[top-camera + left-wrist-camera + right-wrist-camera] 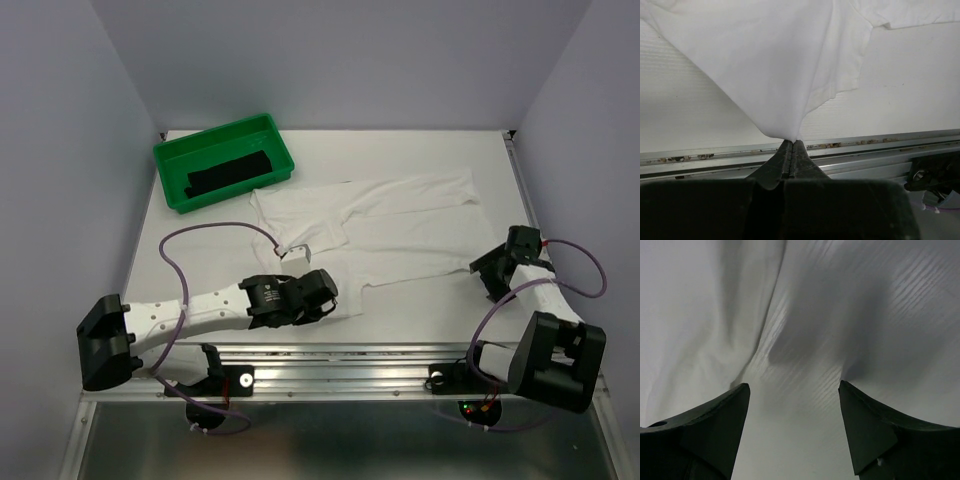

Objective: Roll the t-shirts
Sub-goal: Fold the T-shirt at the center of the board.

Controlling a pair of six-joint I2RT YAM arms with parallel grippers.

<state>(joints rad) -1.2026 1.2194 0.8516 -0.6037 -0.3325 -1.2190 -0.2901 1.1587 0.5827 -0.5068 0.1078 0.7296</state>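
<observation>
A: What's the left gripper [792, 143] doing?
B: Clamped tight on a pinch of the white shirt [765, 60], just past the rail [865, 142]. The cloth tents up from the tips.
A: And the right gripper [795, 387]?
B: Jaws wide apart, nothing in them, low over the shirt's right edge where cloth meets table [450, 310].
A: How will it handle?
B: My guess is light, thin and limp. It has no stiffness, so it drapes and bunches, and a one-point pinch drags a cone rather than the whole edge. A hem or corner on both sides would likely roll more evenly. It doesn't look fragile or slippery.
A: Where's it lying?
B: Mid-table, spread but rumpled, its far-left part just beside the tray [215, 133].
A: Any room to move?
B: Bare table to the right and beyond. Walls [60, 150] hem in three sides, and the rail is at the near edge.
A: The other one?
B: The black shirt [228, 175] lies in the tray, far left.
</observation>
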